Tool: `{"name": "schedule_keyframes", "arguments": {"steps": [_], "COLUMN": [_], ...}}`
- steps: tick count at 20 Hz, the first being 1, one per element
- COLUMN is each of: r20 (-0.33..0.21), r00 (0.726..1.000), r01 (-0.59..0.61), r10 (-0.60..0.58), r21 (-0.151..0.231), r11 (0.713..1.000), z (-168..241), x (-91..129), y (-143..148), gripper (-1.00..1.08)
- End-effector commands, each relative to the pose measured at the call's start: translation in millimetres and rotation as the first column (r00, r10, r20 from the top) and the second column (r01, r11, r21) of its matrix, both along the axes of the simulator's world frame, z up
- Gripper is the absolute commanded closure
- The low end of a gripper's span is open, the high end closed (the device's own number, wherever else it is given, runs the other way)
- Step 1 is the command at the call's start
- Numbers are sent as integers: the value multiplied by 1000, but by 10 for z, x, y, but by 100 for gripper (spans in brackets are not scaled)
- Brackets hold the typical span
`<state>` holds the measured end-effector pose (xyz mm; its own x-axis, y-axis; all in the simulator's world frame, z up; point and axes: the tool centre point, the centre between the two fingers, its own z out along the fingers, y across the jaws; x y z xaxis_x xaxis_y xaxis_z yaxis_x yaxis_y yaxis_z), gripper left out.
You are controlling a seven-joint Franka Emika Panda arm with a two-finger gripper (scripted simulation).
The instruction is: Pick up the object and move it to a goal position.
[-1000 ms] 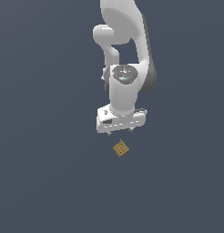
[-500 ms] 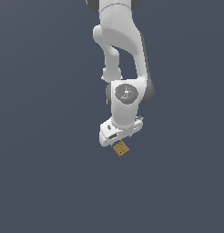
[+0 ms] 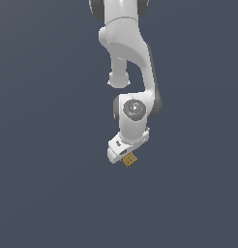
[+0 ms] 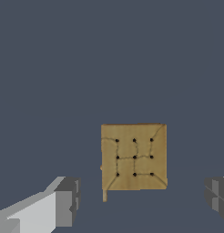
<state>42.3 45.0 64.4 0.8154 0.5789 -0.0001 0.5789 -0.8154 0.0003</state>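
Note:
The object is a small flat tan-brown square block (image 3: 130,160) with a grid of dark dots on its face; it lies on the dark grey floor. In the exterior view my white gripper (image 3: 122,153) hangs low right over it and covers part of it. In the wrist view the block (image 4: 134,157) lies between my two grey fingertips (image 4: 68,202), which stand wide apart on either side, with a gap to each. The gripper (image 4: 143,200) is open and empty.
The flat dark grey floor (image 3: 53,193) stretches all around. The white arm (image 3: 133,72) reaches down from the top of the exterior view. Nothing else shows.
The arm has come down and the gripper has dropped onto the block's place, tilting as it went. The block has not moved.

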Motion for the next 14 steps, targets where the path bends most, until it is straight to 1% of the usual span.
{"name": "schedule_keyframes", "arguments": {"steps": [1, 8, 14], "r20": [0, -1, 0], "r00": [1000, 1000, 1000], "r01": [-16, -15, -18], "r10": [16, 15, 18], "r21": [0, 0, 0], "r11": [1000, 1000, 1000], "z": [-29, -86, -367], "x": [8, 4, -5], "y": [4, 3, 5], "gripper": [-92, -92, -92]}}
